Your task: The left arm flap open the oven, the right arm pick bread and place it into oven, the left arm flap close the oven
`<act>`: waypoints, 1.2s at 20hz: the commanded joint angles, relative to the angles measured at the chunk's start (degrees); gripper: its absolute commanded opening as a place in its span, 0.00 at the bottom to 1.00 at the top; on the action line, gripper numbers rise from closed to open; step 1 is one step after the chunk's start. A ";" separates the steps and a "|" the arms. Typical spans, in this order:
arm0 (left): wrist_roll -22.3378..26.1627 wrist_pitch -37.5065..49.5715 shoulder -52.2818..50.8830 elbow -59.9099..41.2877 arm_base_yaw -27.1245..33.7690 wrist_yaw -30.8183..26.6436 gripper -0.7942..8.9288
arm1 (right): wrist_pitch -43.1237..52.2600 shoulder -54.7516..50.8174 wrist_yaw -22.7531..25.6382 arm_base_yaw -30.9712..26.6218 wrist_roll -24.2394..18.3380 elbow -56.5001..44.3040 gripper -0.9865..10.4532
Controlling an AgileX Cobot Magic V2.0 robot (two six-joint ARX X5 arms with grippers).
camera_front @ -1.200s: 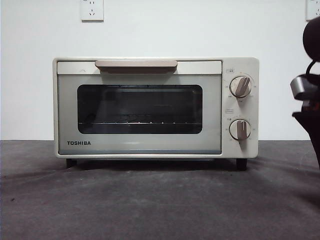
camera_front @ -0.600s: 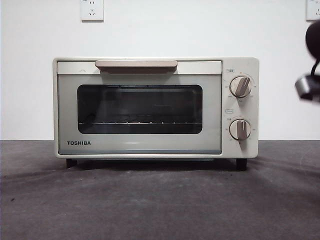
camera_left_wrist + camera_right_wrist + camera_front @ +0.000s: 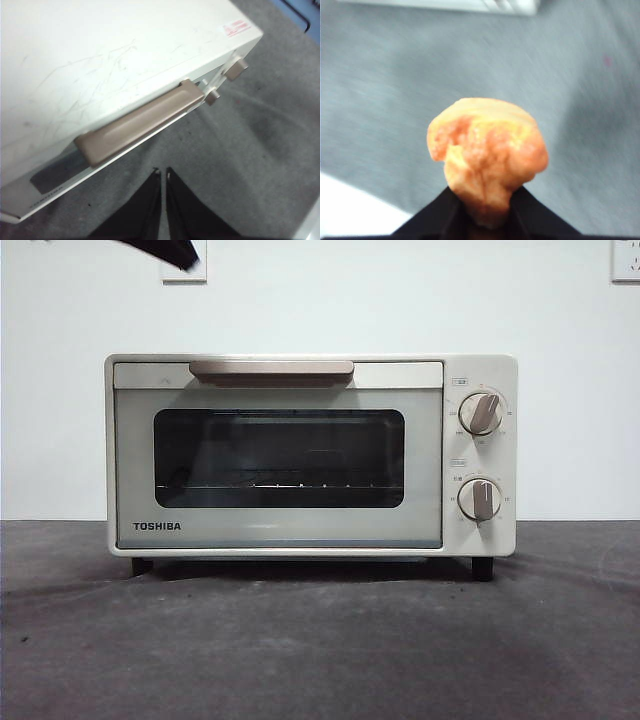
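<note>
In the front view the oven [image 3: 311,455] stood at the middle of the table [image 3: 320,640], door shut, handle [image 3: 271,370] along its top edge. Bare table lay open on the near side and to either side. A black tip [image 3: 165,250] showed at the top left corner.

In the left wrist view the left end effector [image 3: 163,172] hung above the handle [image 3: 140,122], prongs nearly together, holding nothing.

In the right wrist view the right end effector [image 3: 487,207] gripped the bread [image 3: 487,150] above the grey table [image 3: 385,100]; the oven's edge [image 3: 470,5] lay well apart.
</note>
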 commanded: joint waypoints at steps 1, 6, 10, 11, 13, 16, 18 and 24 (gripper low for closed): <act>4.13 0.00 5.09 3.28 -0.33 -0.09 0.10 | 0.24 -4.66 -1.99 0.26 1.97 0.94 0.13; 6.08 2.69 11.98 5.44 -0.92 -0.15 0.10 | 0.63 -11.23 -2.45 0.26 3.23 0.94 0.13; 6.67 5.22 14.32 5.44 -1.86 -3.04 0.10 | 0.61 -11.89 -2.47 0.26 3.78 0.94 0.13; 6.91 5.55 14.86 5.44 -1.88 -3.30 0.10 | 0.68 -11.89 -2.47 0.26 3.78 0.94 0.13; 6.88 5.90 15.69 5.42 -1.88 -4.48 0.10 | 0.72 -11.89 -2.47 0.26 3.78 0.94 0.13; 6.88 4.92 16.39 5.42 -1.88 -4.46 0.10 | 0.92 -11.89 -2.47 0.26 3.78 0.94 0.13; 6.93 3.28 16.46 5.44 -1.90 -4.42 0.10 | 1.01 -11.89 -2.47 0.26 3.78 0.94 0.13; 9.05 -2.73 16.46 5.29 -5.31 -7.34 0.10 | 1.05 -11.89 -2.47 0.26 3.80 0.94 0.13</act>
